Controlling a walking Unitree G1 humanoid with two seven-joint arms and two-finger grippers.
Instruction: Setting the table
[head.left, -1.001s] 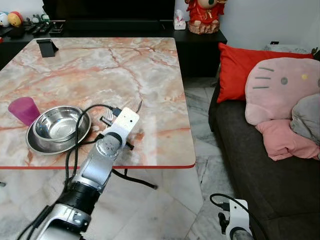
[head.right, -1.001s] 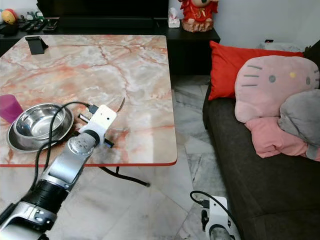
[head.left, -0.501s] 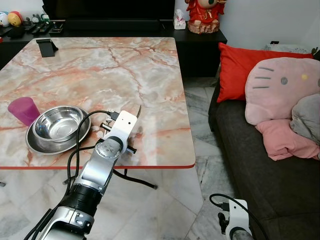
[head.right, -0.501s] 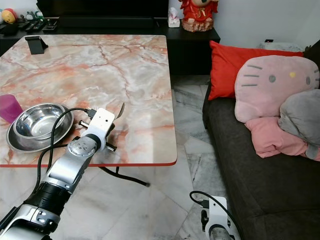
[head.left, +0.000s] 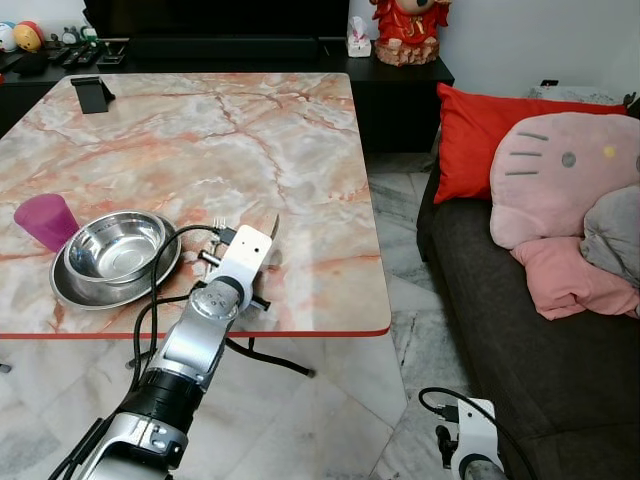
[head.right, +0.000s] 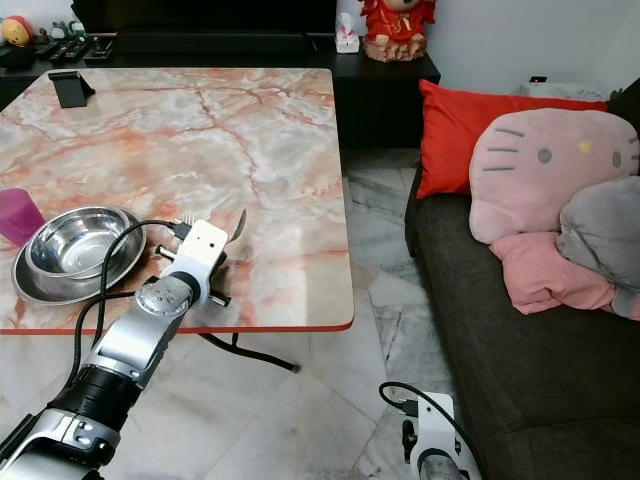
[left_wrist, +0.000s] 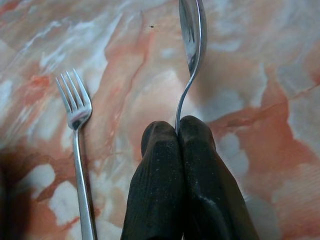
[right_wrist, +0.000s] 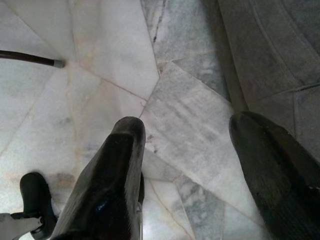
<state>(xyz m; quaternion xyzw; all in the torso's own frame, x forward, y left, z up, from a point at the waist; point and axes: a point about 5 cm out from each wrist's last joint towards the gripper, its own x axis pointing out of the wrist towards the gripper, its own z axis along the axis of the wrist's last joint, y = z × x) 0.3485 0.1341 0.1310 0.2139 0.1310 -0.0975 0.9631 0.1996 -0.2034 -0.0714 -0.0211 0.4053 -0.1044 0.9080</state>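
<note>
Left gripper (left_wrist: 178, 131): fingers pinched on the spoon (left_wrist: 191, 35) handle, bowl pointing ahead.
Fork (left_wrist: 79, 150): flat on the table (head.left: 300, 150), just beside the spoon, roughly parallel, between it and the steel bowl (head.left: 113, 246).
Right gripper (right_wrist: 200, 150): idle, fingers apart, above the floor.

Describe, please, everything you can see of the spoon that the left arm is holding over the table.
The spoon is slim, shiny metal with an oval bowl and a thin, curved handle. The left tool is shut on that handle, so its end is hidden between the black fingers. The bowl points away from the robot, above the marbled table near its front edge. Whether it touches the tabletop cannot be told. A fork lies flat beside it, apart, on the side toward the steel bowl.
</note>
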